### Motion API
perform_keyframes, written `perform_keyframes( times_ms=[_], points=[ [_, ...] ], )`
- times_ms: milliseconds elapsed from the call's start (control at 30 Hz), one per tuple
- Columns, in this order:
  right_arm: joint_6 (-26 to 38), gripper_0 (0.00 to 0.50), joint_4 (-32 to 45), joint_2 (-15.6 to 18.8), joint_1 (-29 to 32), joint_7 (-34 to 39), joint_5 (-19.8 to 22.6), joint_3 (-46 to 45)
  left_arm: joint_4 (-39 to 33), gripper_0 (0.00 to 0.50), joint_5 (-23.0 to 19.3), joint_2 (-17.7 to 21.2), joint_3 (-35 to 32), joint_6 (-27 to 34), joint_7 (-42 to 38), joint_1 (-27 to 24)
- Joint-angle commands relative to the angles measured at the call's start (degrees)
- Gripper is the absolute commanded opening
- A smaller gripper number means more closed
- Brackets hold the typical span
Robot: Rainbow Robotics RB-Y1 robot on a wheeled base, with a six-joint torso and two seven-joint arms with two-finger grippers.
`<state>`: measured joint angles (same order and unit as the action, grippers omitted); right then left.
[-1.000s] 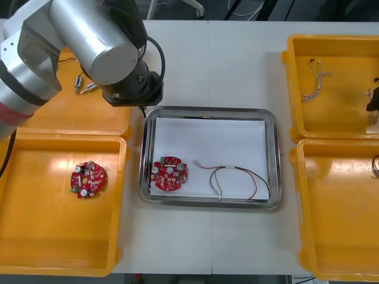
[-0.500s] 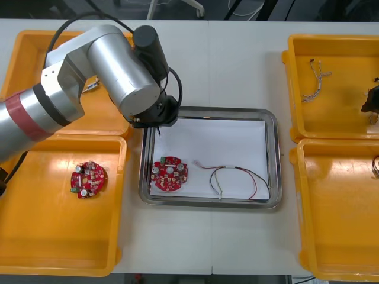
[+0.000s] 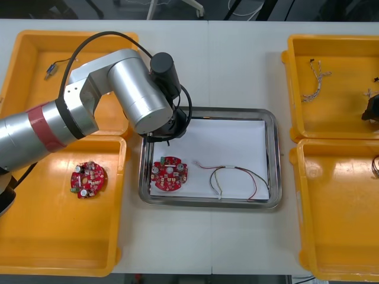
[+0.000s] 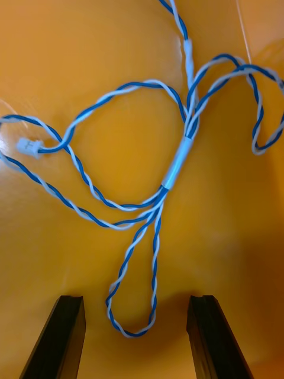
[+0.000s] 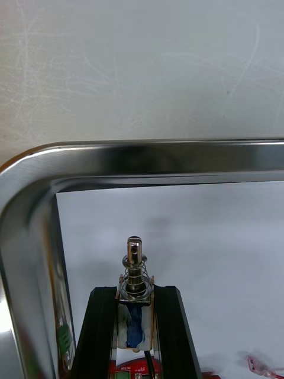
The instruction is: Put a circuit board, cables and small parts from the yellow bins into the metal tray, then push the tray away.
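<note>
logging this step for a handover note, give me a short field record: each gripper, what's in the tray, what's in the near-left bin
left gripper: shut on a small metal part, above the far-left corner of the shiny, white-lined metal tray
right gripper: open, over a twisted blue and white cable in a yellow bin
tray contents: round red circuit board, red and black cable
near-left yellow bin: second round red circuit board

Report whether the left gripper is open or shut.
Shut: the left gripper clamps a small metal part over a corner of the metal tray. The right gripper hangs open over a blue and white cable.
</note>
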<state>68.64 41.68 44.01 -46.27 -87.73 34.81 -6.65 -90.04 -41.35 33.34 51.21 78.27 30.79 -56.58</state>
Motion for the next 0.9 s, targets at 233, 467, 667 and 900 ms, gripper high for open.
perform_keyframes(
  times_ms=[233,467,667,900],
  points=[
    [-1.6,0.283,0.7,-0.4,1.4,1.9,2.9,0.3,0.1,0.040,2.1,-1.8,2.3,-2.6,-6.7,0.2],
    [-2.0,0.000,0.7,-0.5,1.6,1.6,3.4,0.3,-0.1,0.500,2.7,-1.8,2.3,-2.6,-8.1,0.2],
    [-1.9,0.000,0.7,-0.5,1.3,1.3,3.3,0.3,-0.6,0.500,3.0,-1.7,2.3,-2.1,-9.2,0.2],
    [1.3,0.000,0.9,0.5,-1.2,1.2,2.4,0.3,-3.4,0.500,2.9,-0.9,1.1,0.1,-10.0,0.1]
  ],
)
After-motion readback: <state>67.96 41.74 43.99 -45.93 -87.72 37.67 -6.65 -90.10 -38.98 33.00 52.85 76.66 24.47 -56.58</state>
